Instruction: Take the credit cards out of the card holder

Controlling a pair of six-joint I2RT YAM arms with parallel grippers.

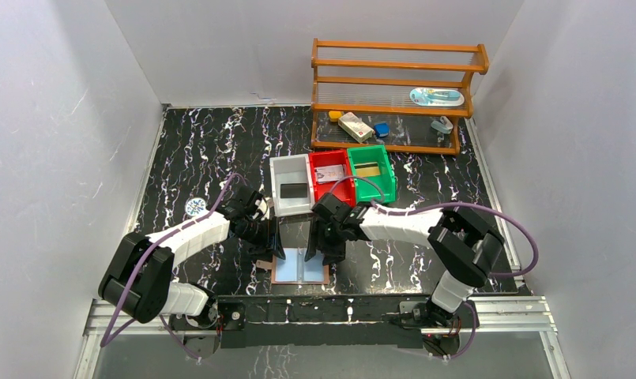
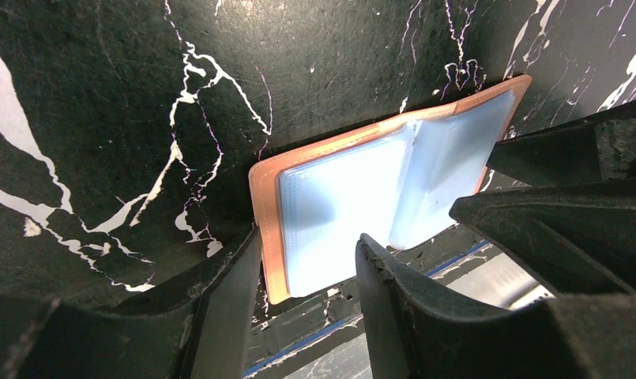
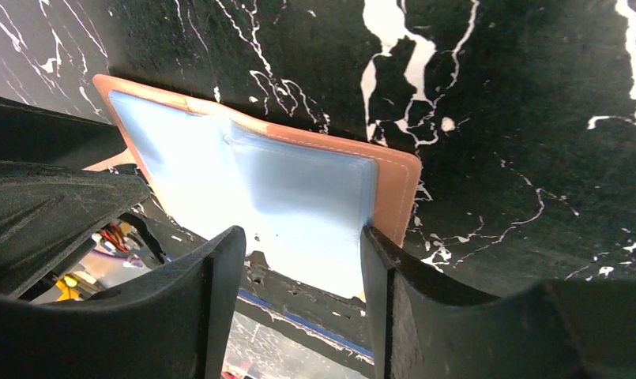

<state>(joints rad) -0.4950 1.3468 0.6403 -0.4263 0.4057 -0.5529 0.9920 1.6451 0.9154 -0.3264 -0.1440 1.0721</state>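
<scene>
The card holder (image 1: 301, 267) lies open and flat near the table's front edge, its light blue lining up and its tan-brown border showing. It also shows in the left wrist view (image 2: 354, 205) and the right wrist view (image 3: 283, 189). No credit card shows apart from it; I cannot make out cards inside the pockets. My left gripper (image 1: 273, 237) is open over the holder's left half (image 2: 308, 245). My right gripper (image 1: 318, 241) is open over its right half (image 3: 302, 237). Neither holds anything.
A white bin (image 1: 291, 185), a red bin (image 1: 330, 175) and a green bin (image 1: 371, 170) stand just behind the grippers. A wooden rack (image 1: 393, 95) with small items is at the back. A small round disc (image 1: 194, 207) lies to the left.
</scene>
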